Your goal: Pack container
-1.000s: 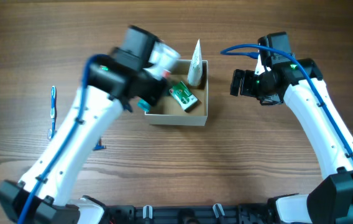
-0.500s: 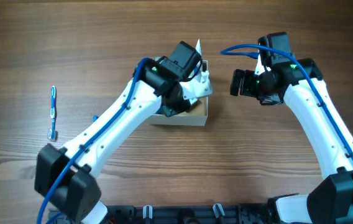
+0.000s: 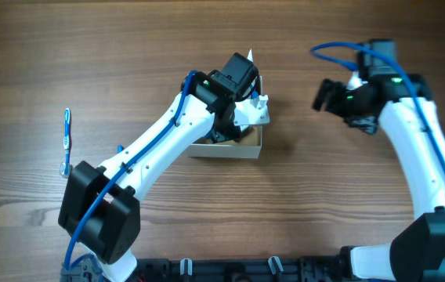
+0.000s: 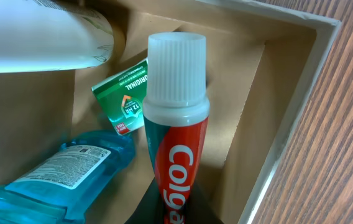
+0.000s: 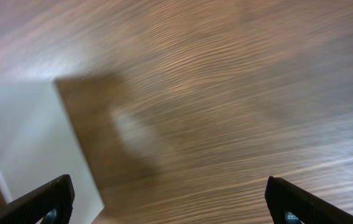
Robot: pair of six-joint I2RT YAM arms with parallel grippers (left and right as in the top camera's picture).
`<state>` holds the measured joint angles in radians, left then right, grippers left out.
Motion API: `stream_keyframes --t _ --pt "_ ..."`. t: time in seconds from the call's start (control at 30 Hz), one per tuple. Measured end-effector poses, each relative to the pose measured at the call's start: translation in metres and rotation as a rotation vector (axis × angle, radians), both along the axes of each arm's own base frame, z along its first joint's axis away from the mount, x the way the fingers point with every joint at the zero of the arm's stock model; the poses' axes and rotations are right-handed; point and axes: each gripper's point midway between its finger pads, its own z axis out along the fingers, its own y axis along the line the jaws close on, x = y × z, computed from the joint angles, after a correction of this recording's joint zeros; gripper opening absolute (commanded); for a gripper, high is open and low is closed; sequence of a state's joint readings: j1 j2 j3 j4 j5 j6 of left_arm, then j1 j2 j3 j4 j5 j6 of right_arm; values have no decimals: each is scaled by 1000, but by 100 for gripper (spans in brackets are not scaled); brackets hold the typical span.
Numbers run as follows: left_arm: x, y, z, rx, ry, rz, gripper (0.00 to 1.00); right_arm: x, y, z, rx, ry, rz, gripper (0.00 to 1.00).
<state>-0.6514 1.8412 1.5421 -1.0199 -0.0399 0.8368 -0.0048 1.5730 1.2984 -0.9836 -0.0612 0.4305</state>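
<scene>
The container (image 3: 242, 151) is a small white-walled box with a tan inside, at the table's middle; it also shows in the left wrist view (image 4: 276, 106) and blurred in the right wrist view (image 5: 27, 143). My left gripper (image 3: 236, 110) hovers over it, shut on a red Colgate toothpaste tube (image 4: 175, 137) with a white cap, held inside the box. In the box lie a green packet (image 4: 123, 99), a blue mouthwash bottle (image 4: 64, 174) and a white tube (image 4: 40, 37). My right gripper (image 3: 331, 95) is open and empty, to the right of the box.
A blue toothbrush (image 3: 66, 141) lies on the wood table at the far left. A small blue item (image 3: 121, 149) lies partly hidden beside my left arm.
My left arm swung right over the box, carrying the toothpaste into it. My right arm drew back to the right, away from the box.
</scene>
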Motion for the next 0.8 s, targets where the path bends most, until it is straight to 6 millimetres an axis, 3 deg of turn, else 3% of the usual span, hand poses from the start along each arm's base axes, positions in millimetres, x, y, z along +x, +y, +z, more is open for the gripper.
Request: stream_keyframes --t 0.17,0.4,0.47,0.6,0.7,0.77,0.8 --pt "2 -1 0 -4 -7 -5 15 -4 -39 -1 4 12 -116 100" --pt "2 -2 -5 5 3 -8 29 -8 -44 -2 3 25 -113 100" --pt "2 -1 -11 14 15 -10 42 -8 -43 -2 3 26 -112 100" --pt "2 -1 -17 23 26 -9 45 -8 -43 -2 4 25 -103 100" --pt "2 -1 -15 15 24 17 55 -8 -43 -2 3 25 -101 100" --pt "2 -1 -7 -3 12 58 78 -8 -43 -2 2 25 -100 100" --pt "3 0 1 -19 -4 86 83 -8 -43 -2 2 26 -98 100"
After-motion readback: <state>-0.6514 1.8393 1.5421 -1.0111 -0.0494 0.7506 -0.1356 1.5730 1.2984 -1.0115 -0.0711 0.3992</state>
